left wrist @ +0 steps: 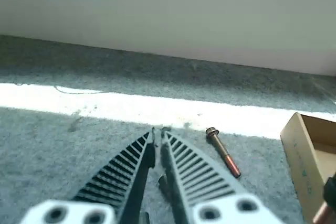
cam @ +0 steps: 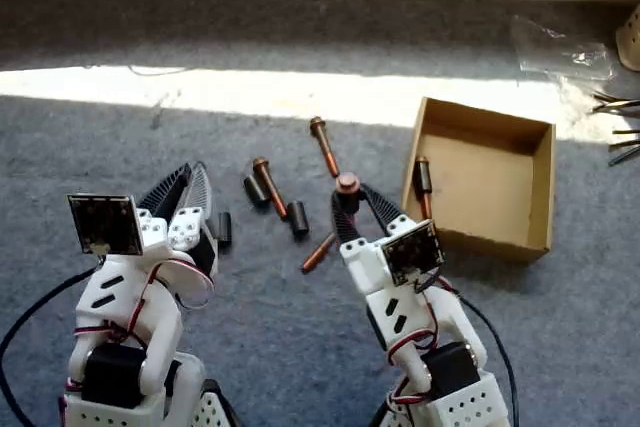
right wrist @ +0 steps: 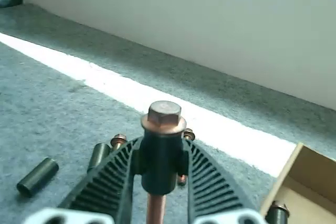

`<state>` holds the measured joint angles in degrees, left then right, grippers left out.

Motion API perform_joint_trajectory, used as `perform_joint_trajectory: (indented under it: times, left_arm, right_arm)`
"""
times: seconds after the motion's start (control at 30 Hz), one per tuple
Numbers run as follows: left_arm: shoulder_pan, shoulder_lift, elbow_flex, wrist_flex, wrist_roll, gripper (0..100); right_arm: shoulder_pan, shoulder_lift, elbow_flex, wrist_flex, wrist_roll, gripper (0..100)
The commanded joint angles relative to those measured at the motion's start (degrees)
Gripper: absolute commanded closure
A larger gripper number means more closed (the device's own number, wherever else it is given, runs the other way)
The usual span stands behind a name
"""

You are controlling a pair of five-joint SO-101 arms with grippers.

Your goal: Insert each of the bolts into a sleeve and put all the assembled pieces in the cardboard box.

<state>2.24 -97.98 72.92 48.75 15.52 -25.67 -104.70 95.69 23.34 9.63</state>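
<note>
Right gripper (right wrist: 160, 148) clamped on upright sleeved bolt (right wrist: 164, 118) over grey carpet (cam: 250, 347), near cardboard box (cam: 546, 187) holding one assembled piece (cam: 423, 179). Left gripper (left wrist: 157, 137) hovers, fingers together, empty. Loose bolts (cam: 323, 145), sleeves (cam: 297, 218) lie between arms.

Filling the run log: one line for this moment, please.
right gripper: shut on sleeved bolt | left gripper: shut, empty | cardboard box: one assembled piece inside

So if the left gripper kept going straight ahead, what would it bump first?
Probably just the carpet ahead of the left gripper; the way looks free. The bolt lies off its line, toward the cardboard box, though depth is unclear.
</note>
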Motion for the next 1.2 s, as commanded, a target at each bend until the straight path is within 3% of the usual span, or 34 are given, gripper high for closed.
perform_joint_trajectory:
  times: [0.0, 0.23, 0.47, 0.67, 0.97, 1.17]
  left_arm:
    - [-2.15, 0.22, 2.86, -0.09, 1.49, 96]
    - [-1.98, 0.22, 7.16, -0.18, 1.14, 95]
    - [-1.98, 0.22, 9.1, -0.18, 1.14, 95]
    - [-1.98, 0.22, 9.27, 0.09, 1.14, 95]
    - [-2.24, 0.22, 8.84, 0.7, 1.14, 95]
    - [-2.24, -4.35, 6.99, 7.91, 1.05, 95]
  right_arm:
    - [4.97, -0.57, 4.97, 1.1, 0.44, 99.4]
    - [14.02, -0.31, -11.56, 17.36, 0.44, 99.4]
    - [15.87, 4.18, -21.67, 22.46, 0.53, 99.4]
    - [16.31, 24.75, -32.66, 22.64, 5.63, 99.4]
    - [25.54, 54.11, -48.66, 22.29, 6.07, 99.0]
    - [27.91, 71.25, -58.24, 22.29, 6.15, 99.3]
